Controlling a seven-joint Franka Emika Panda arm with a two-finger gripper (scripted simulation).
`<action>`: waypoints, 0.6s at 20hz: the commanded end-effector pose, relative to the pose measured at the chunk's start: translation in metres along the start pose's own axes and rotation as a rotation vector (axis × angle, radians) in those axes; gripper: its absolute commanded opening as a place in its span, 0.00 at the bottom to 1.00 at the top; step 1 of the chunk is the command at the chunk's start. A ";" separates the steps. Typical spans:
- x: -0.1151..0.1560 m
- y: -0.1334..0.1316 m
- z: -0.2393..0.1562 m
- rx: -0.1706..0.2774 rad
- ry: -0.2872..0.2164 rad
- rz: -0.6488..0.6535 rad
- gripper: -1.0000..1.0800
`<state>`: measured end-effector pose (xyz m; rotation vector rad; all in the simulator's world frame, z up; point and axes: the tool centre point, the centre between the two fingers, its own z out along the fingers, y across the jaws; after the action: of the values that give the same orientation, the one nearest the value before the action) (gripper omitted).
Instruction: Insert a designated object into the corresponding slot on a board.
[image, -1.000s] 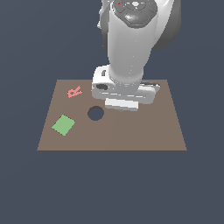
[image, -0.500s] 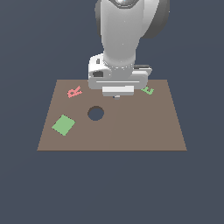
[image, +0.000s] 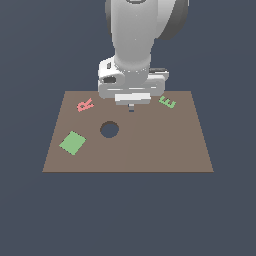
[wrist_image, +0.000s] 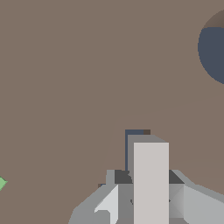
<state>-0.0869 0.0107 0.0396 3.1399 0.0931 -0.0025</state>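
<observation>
My gripper hangs over the back middle of the brown board, a little above its surface. In the wrist view the gripper is shut on the light grey T block, which stands upright between the fingers. In the exterior view the block is almost wholly hidden under the hand. The round dark hole lies in front of the gripper, toward the exterior view's left. It also shows at the edge of the wrist view, apart from the block.
A pink R lies at the board's back left in the exterior view and a green E at the back right. A flat green square patch is at the front left. A green tip shows in the wrist view.
The hand has moved toward the board's back and shifted slightly toward the exterior view's left. It has uncovered the green E.
</observation>
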 end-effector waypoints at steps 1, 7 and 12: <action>0.001 0.000 0.000 0.000 0.001 0.001 0.00; 0.001 0.000 0.003 0.000 0.001 0.002 0.00; 0.001 0.000 0.010 0.000 0.000 0.003 0.00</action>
<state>-0.0859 0.0110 0.0310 3.1399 0.0895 -0.0031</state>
